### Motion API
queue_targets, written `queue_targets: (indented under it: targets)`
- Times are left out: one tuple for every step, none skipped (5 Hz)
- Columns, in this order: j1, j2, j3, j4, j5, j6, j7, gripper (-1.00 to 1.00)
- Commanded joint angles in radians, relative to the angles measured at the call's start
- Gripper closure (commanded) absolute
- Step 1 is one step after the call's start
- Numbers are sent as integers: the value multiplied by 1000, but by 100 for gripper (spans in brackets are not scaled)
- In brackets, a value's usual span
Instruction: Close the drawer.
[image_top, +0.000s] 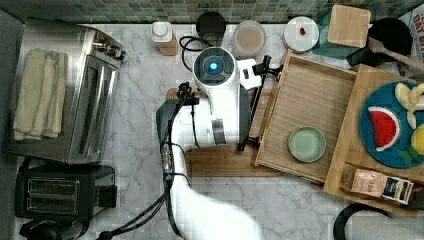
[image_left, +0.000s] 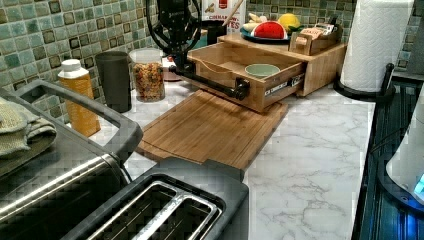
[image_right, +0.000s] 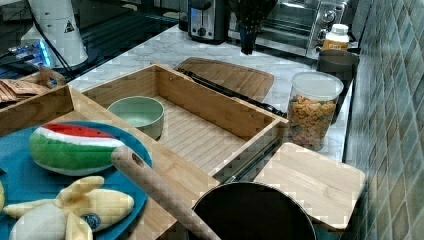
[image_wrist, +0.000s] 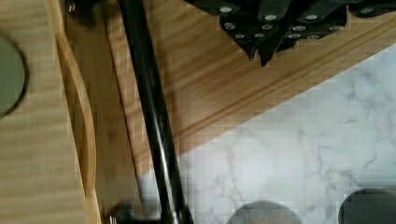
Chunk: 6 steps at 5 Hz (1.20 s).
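Observation:
The drawer is a shallow light-wood tray standing pulled out from its wooden cabinet. A pale green bowl sits on its grained bottom. A black bar handle runs along its front wall. My gripper hangs over the grooved cutting board, just in front of the handle and apart from it. Its fingertips are pressed together with nothing between them. In the left view the gripper stands by the handle's far end. The right view shows the gripper beyond the drawer.
A cereal jar, a dark cup and an orange bottle line the tiled wall. A toaster oven and toaster stand at the top view's left. A blue plate of toy fruit rests on the cabinet.

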Motion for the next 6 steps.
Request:
queue_targets:
  targets:
    - [-14,76,-28,27,-75,129,-61,100]
    - [-41,96,-14,43,-91,104,-158,100]
    - [-1,97,-76,24,-69,134,-213,100]
    - [-27,108,-61,54,-83,74,-252,100]
    - [-38,100,-71,47,-58,57,-280,100]
    - [-65,94,-69,47,-43,19,-316,100]
